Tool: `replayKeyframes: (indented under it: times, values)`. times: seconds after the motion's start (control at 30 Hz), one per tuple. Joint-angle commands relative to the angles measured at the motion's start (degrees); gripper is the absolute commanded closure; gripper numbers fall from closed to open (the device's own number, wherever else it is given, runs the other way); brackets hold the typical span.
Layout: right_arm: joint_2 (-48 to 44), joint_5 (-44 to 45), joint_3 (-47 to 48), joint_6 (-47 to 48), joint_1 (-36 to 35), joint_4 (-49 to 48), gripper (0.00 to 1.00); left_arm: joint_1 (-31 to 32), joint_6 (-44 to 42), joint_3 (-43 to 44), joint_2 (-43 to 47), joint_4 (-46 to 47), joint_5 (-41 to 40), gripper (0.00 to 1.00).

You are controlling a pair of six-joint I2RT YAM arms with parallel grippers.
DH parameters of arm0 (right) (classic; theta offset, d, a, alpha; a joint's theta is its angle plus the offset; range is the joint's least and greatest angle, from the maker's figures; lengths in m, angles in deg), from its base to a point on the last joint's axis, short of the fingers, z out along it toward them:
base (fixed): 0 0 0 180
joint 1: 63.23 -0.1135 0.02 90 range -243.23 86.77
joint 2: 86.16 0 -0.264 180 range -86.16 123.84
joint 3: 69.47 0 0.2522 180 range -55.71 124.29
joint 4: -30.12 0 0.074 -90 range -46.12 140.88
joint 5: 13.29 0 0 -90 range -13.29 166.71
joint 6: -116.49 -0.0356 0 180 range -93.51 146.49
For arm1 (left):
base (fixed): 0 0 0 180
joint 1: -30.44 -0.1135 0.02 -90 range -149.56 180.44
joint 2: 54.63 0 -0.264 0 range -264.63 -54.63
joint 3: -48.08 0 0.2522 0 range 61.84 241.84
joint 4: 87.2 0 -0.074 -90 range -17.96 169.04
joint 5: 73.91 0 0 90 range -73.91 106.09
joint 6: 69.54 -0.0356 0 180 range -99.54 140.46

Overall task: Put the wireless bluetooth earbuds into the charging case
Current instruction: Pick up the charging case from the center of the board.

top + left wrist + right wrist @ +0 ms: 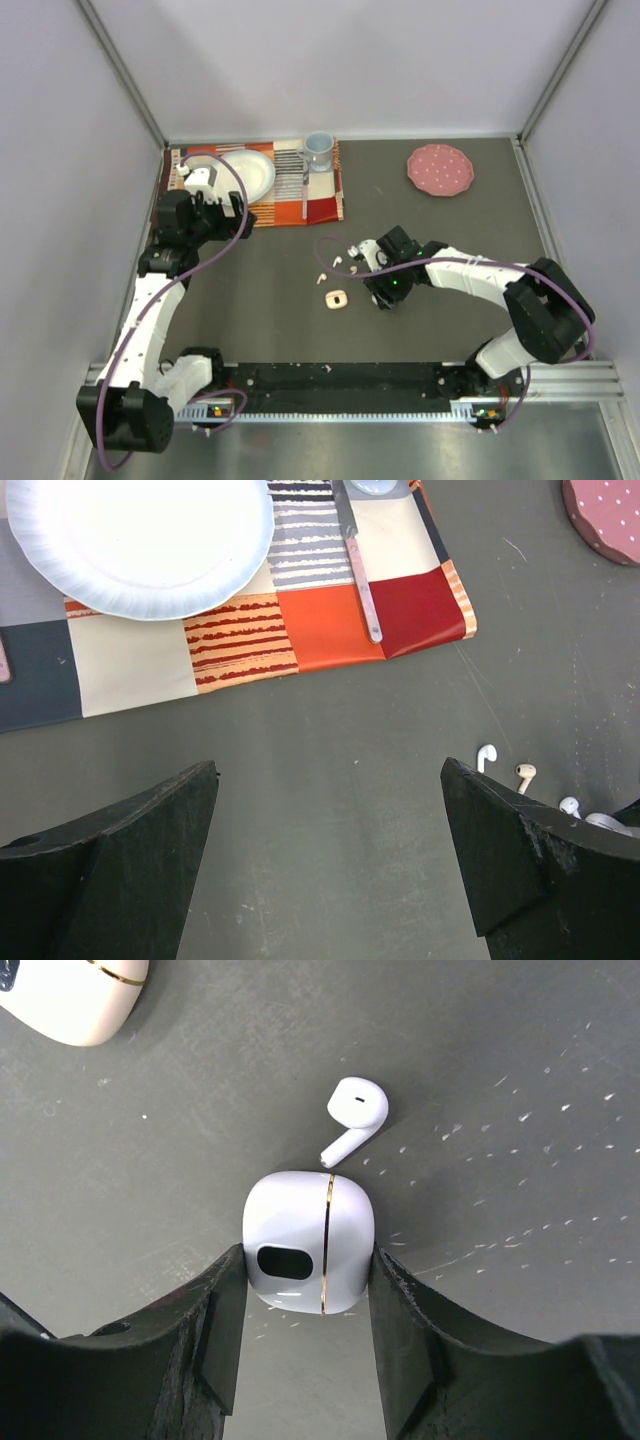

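Observation:
The white charging case, lid closed with a gold seam and a dark oval window, lies on the dark table. My right gripper is shut on it, one finger pressed against each side. One white earbud lies just beyond the case, apart from it. The top view shows loose earbuds left of the right gripper. Three earbuds also show in the left wrist view. My left gripper hangs open and empty over bare table near the placemat, far from them.
A second, peach case lies left of the right gripper. A striped placemat at the back left carries a white plate, a cup and a knife. A pink dotted plate sits back right.

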Motion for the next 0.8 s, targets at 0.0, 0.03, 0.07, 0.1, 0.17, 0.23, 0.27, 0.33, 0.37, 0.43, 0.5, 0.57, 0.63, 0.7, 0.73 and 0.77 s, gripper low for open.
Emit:
replayKeyframes:
  times: [0.0, 0.03, 0.07, 0.1, 0.17, 0.23, 0.27, 0.33, 0.37, 0.43, 0.5, 0.57, 0.63, 0.7, 0.73, 0.77]
  values:
    - [-0.8, -1.7, 1.7, -1.8, -0.6, 0.7, 0.72, -0.1, 1.7, 0.4, 1.8, 1.6, -2.7, 0.01]
    - [-1.5, -1.8, 1.8, -2.6, -0.6, 0.8, 0.73, -0.1, 2.3, 0.4, 1.9, 1.6, -3.4, 0.01]
    - [-2.0, -2.1, 1.9, -2.7, -0.6, 0.7, 0.82, 0.0, 2.3, 0.9, 1.9, 1.4, -3.3, 0.01]
    - [-2.6, -2.2, 2.2, -3.0, -0.6, 0.8, 0.85, -0.1, 2.3, 1.2, 1.9, 1.2, -3.1, 0.01]
    - [-5.1, -1.5, 2.3, -3.8, -0.6, 0.7, 0.86, -0.3, 3.2, 1.7, 1.9, 1.2, -3.5, 0.01]
    - [-8.5, -1.0, 2.8, -3.6, -0.8, 0.7, 0.86, -0.8, 4.3, 1.8, 2.1, 0.9, -1.4, 0.01]
    - [-9.7, -0.9, 2.9, -3.5, -0.6, 0.6, 0.86, -1.1, 4.2, 1.6, 2.0, 1.4, 0.4, 0.01]
    - [-12.0, -0.7, 3.7, -2.5, -0.6, 0.5, 0.86, -1.4, 4.3, 1.1, 1.8, 2.3, 5.8, 0.01]
    - [-14.2, -0.8, 4.5, -2.0, -0.6, 0.5, 0.86, -1.3, 4.3, 0.9, 1.8, 3.3, 7.4, 0.01]
    - [-16.2, -1.4, 5.4, -0.4, -0.7, -0.2, 0.86, -1.4, 4.2, 0.5, 1.1, 4.5, 15.2, 0.01]
    - [-18.4, -2.0, 6.8, 1.0, -0.6, -1.0, 0.86, -1.3, 5.1, 0.3, -0.3, 6.6, 20.3, 0.03]
    - [-20.0, -3.9, 7.8, 2.2, -0.7, -2.5, 0.86, -1.3, 7.0, 0.4, -1.8, 9.3, 27.3, 0.07]
    - [-21.2, -5.8, 7.7, 5.1, -0.9, -4.4, 0.85, -1.3, 11.9, 1.2, -5.1, 12.5, 38.3, 0.11]
    - [-23.5, -6.1, 6.8, 7.7, -1.6, -8.1, 0.86, -0.3, 18.5, 2.3, -8.2, 16.2, 43.5, 0.16]
    - [-24.2, -6.3, 6.5, 8.1, -1.8, -9.3, 0.87, 0.5, 19.7, 3.3, -8.7, 16.5, 44.6, 0.17]
    - [-24.8, -6.4, 6.1, 8.4, -1.8, -11.8, 0.87, 1.4, 20.2, 3.9, -9.1, 16.5, 44.5, 0.17]
